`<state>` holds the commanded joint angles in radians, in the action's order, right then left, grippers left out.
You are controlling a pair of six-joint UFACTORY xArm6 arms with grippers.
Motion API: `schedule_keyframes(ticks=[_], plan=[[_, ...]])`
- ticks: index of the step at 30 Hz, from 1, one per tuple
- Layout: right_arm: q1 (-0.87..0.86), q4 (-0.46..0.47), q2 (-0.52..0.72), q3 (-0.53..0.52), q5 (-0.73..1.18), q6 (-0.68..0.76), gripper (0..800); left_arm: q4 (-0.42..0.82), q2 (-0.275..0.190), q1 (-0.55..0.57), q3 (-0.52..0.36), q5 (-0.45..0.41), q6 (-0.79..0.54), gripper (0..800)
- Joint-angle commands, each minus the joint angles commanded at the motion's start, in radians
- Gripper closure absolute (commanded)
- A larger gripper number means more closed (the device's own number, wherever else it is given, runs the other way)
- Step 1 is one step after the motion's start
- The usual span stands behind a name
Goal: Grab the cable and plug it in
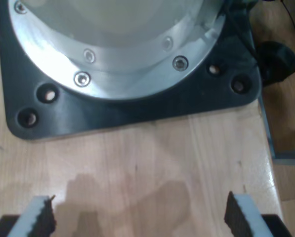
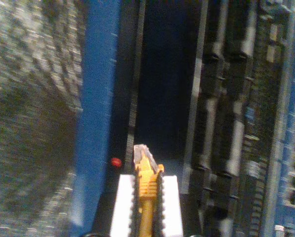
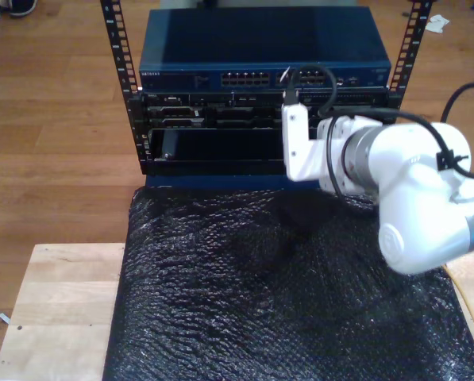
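Cable (image 2: 146, 190) sat clamped betw the two white pads (image 2: 123, 207) of my second gripper (image 2: 147, 197), its clear plug (image 2: 141, 154) poking out past the pad tips, just short of a dark open bay in the rack (image 3: 260, 103). Plug tip was blurred, so couldn't tell if it touched anything; one small red dot (image 2: 116, 162) sat beside it. In the exterior view the white arm (image 3: 403, 190) reached toward the rack front, its gripper end up by the blue switch (image 3: 260, 55), and the cable itself was too small to make out there. Writing on the switch face was unreadable; its port row was too blurred to count. Black bubbly sheet (image 3: 284, 286) covered the table (image 3: 54, 302) in front of the rack. My first gripper (image 1: 137, 217) had its two pads wide apart, nothing betw them, over bare wood beside a dark base plate (image 1: 137, 111) w/ a round metal flange (image 1: 122, 49); flange was cut off by the frame edge.
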<state>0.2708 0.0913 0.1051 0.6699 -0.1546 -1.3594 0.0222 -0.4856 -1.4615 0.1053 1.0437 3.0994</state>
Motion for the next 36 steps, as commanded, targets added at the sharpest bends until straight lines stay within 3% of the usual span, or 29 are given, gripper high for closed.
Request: schedule_keyframes(ticks=[12, 18, 24, 36], plan=[[0.002, -0.002, -0.086, -0.012, -0.29, -0.034, 798, 0.0, 0.0, 0.0, 0.0, 0.0, 0.0, 0], [0.038, -0.003, 0.0, -0.149, -0.402, -0.115, 798, 0.0, 0.0, 0.0, 0.002, 0.0, 0.0, 0], [0.041, -0.005, 0.091, -0.196, -0.414, -0.239, 799, 0.0, 0.0, 0.0, 0.002, 0.0, 0.0, 0], [0.046, -0.002, 0.11, -0.224, -0.414, -0.244, 800, 0.0, 0.0, 0.0, 0.002, 0.0, 0.0, 0]])
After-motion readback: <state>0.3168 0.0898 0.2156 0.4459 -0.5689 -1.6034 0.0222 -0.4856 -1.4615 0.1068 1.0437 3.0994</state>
